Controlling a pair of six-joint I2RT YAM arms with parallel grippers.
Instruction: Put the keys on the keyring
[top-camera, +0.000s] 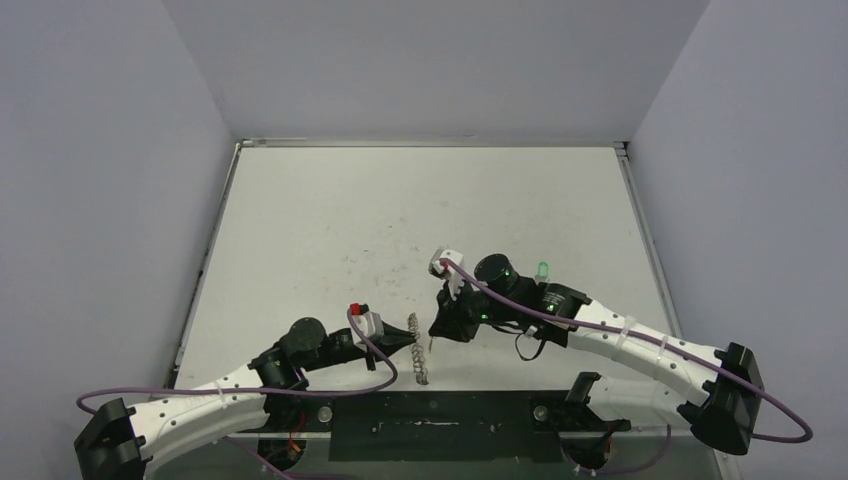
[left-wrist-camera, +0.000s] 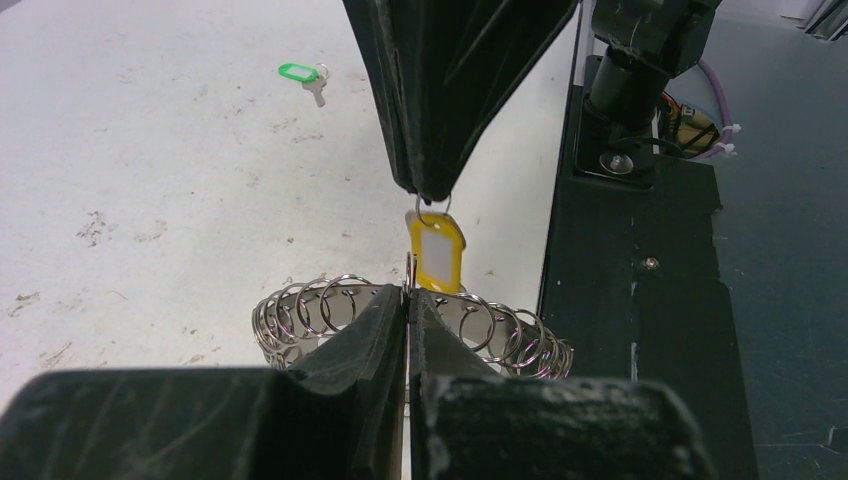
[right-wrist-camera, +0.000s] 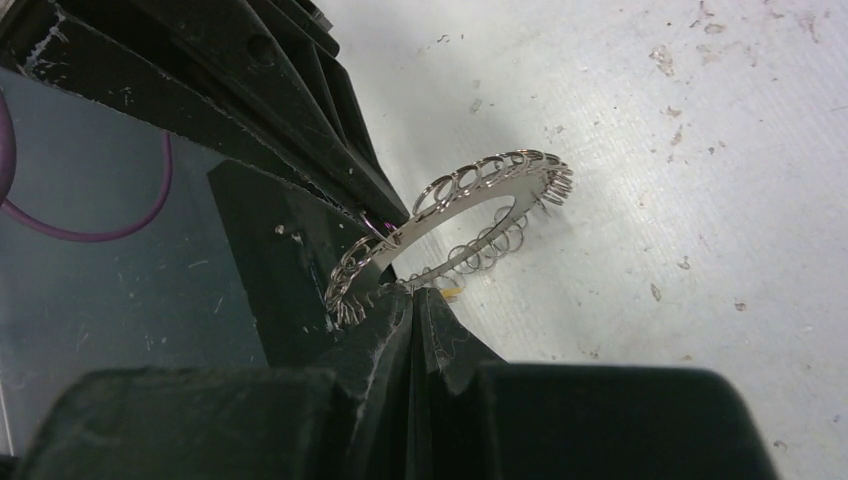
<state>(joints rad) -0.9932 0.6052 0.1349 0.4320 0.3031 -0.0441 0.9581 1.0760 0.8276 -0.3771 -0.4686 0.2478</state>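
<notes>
The left claw (left-wrist-camera: 408, 300) is fully closed, its two fingers pinching the rim of the keyring (right-wrist-camera: 445, 218). It holds the ring on edge close to the middle of the desk's (top-camera: 420, 210) near edge, just ahead of the black base plate (top-camera: 430, 425). Whether the ring's lower rim touches the desk, I cannot tell.

The right claw (left-wrist-camera: 432, 192) is also fully closed. Its tips grip the small wire ring at the top of the yellow key (left-wrist-camera: 437, 255), and the yellow tag with its white label hangs straight down from them. The tag hangs just beside the keyring's rim, at the spot where the left claw grips. Whether tag and ring touch is not clear. The two claws face each other, tips almost together, with the ring between them.

The green key (left-wrist-camera: 298, 72) lies flat on the desk, well apart from the ring. It is towards the right edge, about halfway between the near and far edges, with nothing holding it.

Counted: two claws, both closed on something; two keys, one yellow and one green; one keyring. Its small wire loops run all round the rim, too many and too overlapped to count
</notes>
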